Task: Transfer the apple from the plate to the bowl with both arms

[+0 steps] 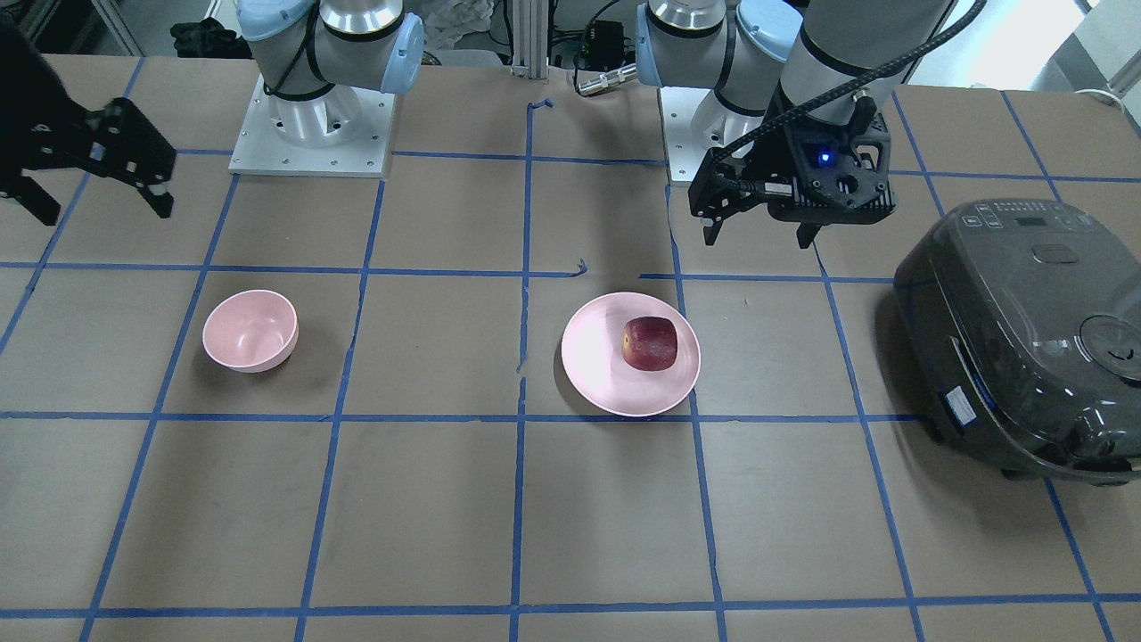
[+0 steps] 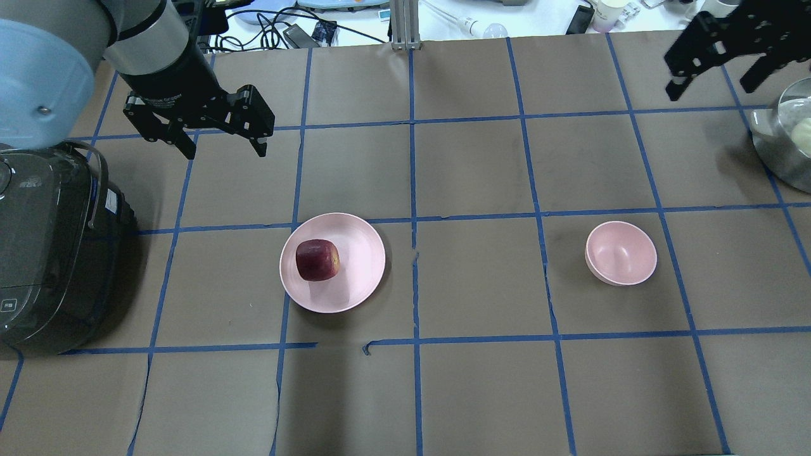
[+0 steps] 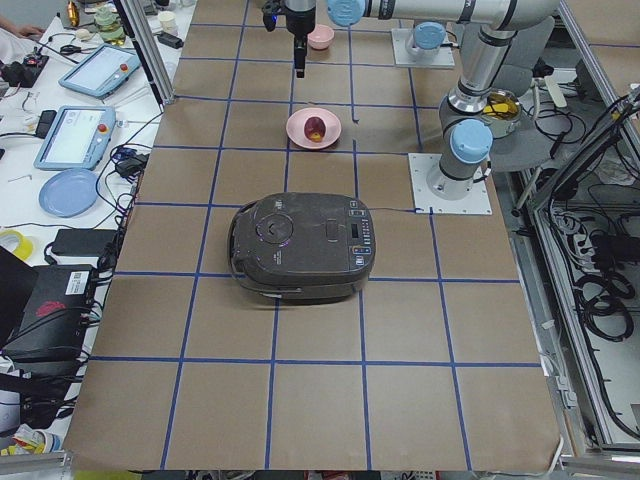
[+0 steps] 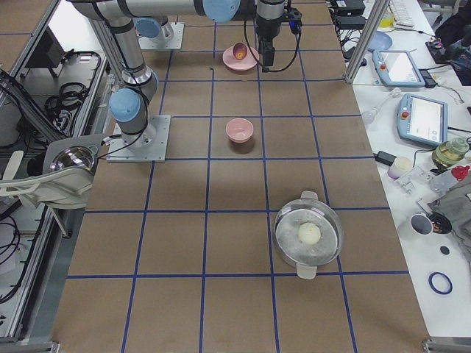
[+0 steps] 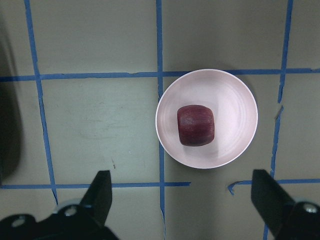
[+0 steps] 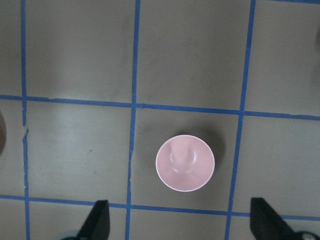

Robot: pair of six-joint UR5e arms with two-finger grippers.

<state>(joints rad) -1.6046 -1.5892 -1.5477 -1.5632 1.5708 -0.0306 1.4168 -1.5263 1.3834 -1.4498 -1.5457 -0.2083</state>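
Observation:
The dark red apple (image 1: 649, 343) lies on the flat pink plate (image 1: 595, 367), toward the side nearest the left arm. It also shows in the overhead view (image 2: 317, 259) and the left wrist view (image 5: 195, 125). The small deep pink bowl (image 1: 250, 330) stands empty, two grid squares from the plate, and also shows in the right wrist view (image 6: 185, 162). My left gripper (image 1: 759, 239) is open and empty, raised above the table behind the plate. My right gripper (image 1: 102, 214) is open and empty, raised high over the table, about above the bowl.
A dark grey rice cooker (image 1: 1025, 339) stands on the left arm's side of the plate. A steel pot (image 2: 785, 139) with a pale round thing in it sits at the right arm's end. Both arm bases (image 1: 312, 125) are bolted at the table's back.

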